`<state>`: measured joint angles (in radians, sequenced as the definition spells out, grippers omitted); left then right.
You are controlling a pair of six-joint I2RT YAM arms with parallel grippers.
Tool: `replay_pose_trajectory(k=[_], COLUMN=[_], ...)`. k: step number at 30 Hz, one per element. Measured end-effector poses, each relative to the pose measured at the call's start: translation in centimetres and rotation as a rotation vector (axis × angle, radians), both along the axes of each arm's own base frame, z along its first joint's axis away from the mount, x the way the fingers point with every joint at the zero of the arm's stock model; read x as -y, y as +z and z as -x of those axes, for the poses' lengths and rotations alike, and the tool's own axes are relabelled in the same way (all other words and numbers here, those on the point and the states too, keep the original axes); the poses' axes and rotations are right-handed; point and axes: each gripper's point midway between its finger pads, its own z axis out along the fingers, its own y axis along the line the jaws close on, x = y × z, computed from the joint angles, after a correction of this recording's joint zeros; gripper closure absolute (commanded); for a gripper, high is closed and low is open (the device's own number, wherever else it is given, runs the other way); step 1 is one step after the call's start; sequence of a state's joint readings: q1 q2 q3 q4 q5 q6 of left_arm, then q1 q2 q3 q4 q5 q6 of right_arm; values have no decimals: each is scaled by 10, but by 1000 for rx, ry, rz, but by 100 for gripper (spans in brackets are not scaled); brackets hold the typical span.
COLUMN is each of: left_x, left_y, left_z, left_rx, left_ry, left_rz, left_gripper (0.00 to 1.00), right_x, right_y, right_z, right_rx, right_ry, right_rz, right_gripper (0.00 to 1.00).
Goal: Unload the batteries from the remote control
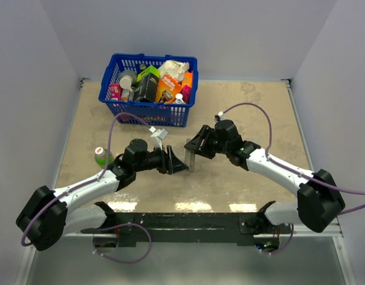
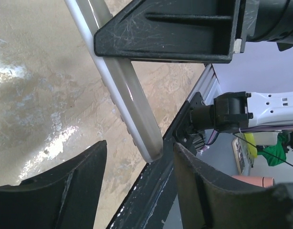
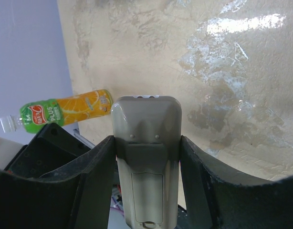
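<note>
1. The remote is held on end over the middle of the table, its back toward the right wrist camera. The cover seems shut, though its lower edge is cut off, and no batteries show
2. The right gripper clamps the remote, one finger on each long edge. Keep that grip firm and the wrist quiet, as the brace for the push to come
3. The left gripper has its fingers apart on either side of the remote's free end, touching neither side
4. A good move is one left fingertip on the cover, sliding it along the remote's length, not pinching the body
5. If the right fingers overlap the cover's edges it may jam, so regrip higher
6. The bottle and basket lie well apart
</note>
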<state>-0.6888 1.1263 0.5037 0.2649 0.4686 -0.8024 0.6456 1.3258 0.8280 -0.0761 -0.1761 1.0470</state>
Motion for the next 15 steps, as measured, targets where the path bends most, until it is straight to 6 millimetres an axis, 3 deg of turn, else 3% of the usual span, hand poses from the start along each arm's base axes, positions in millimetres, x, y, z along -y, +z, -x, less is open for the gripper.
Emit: replay_pose_trajectory(k=[15], left_x=[5], left_y=[-2], left_z=[6], left_rx=[-10], left_ry=[-20], left_rz=[62], left_gripper=[41], right_x=[3], right_y=[5], right_z=[4], right_rx=[13], right_ry=[-1], right_rz=[-11], right_gripper=[68])
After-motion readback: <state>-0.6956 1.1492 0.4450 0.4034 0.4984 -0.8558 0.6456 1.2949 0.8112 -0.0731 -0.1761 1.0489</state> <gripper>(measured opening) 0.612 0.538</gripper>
